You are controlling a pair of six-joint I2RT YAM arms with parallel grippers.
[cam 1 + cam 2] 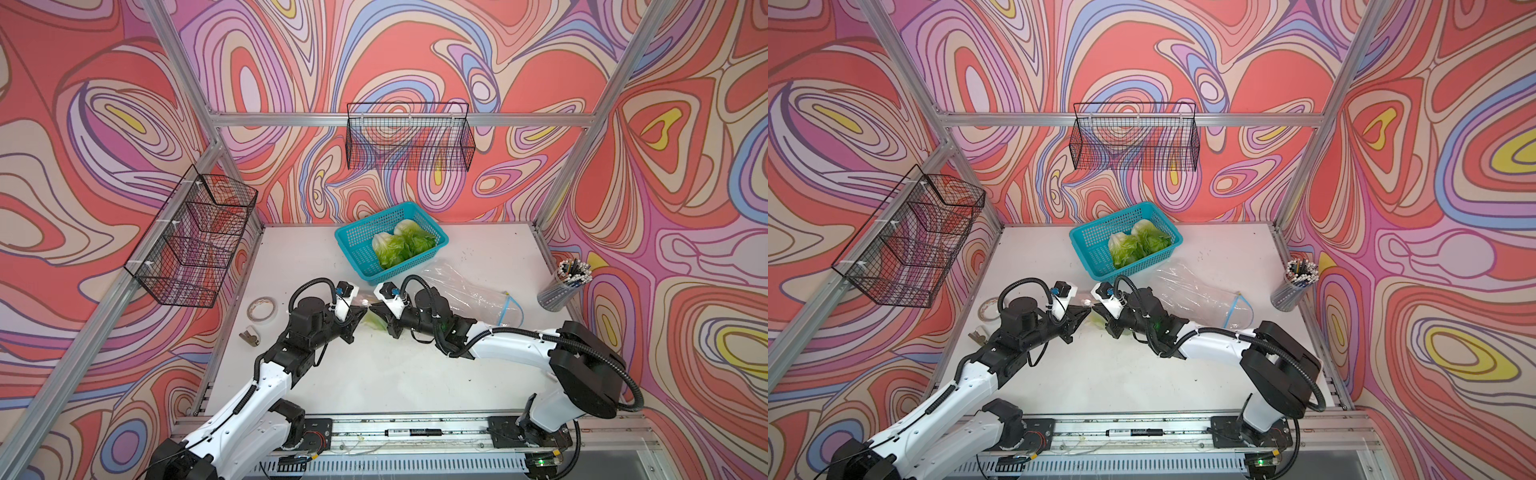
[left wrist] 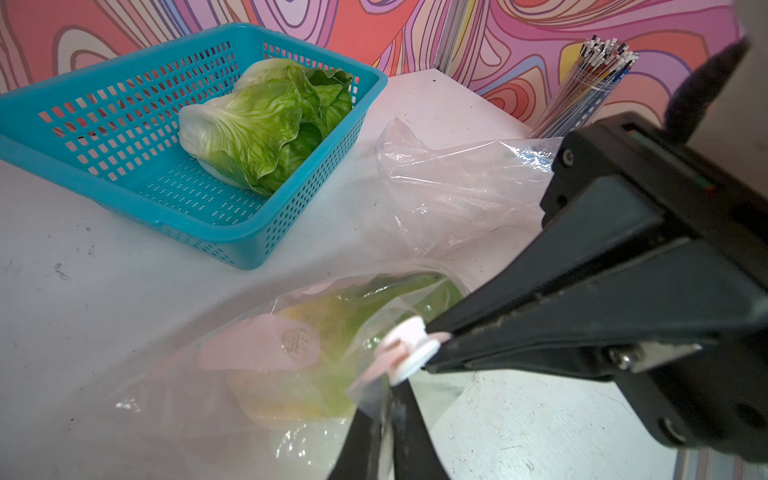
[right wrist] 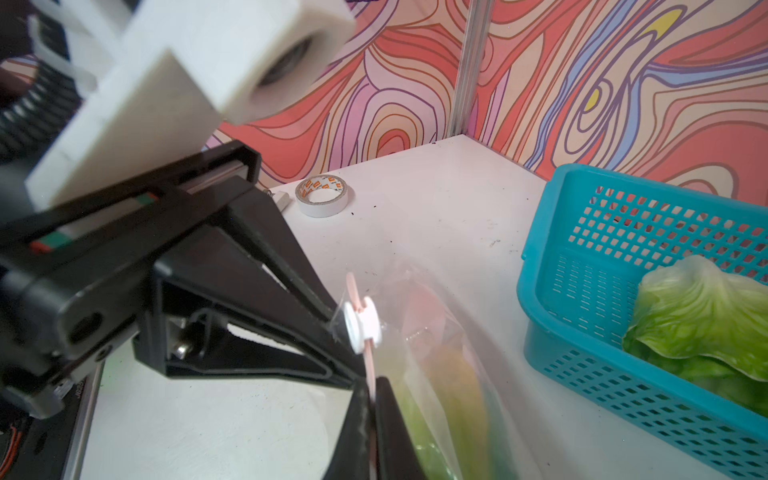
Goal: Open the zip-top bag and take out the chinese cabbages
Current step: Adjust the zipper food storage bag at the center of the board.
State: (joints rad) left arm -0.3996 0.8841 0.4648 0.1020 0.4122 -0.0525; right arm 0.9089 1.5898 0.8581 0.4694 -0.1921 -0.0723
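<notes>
The zip-top bag (image 2: 257,374), clear with a pink zip strip and a white slider (image 2: 409,349), lies mid-table between both grippers. One chinese cabbage (image 2: 332,328) shows green and pale through its film. My left gripper (image 2: 388,415) is shut on the bag's top edge just below the slider. My right gripper (image 3: 372,399) is shut on the pink strip beside the slider (image 3: 359,326). In a top view the two tips, left gripper (image 1: 362,311) and right gripper (image 1: 374,308), almost touch. Two more cabbages (image 1: 388,249) (image 1: 415,239) lie in the teal basket (image 1: 357,245).
A second clear bag with a blue zip (image 1: 469,295) lies flattened to the right, behind my right arm. A cup of pens (image 1: 561,286) stands at the right edge. A tape roll (image 1: 262,309) and a small clip (image 1: 249,336) lie at the left. Wire baskets (image 1: 409,137) hang on the walls.
</notes>
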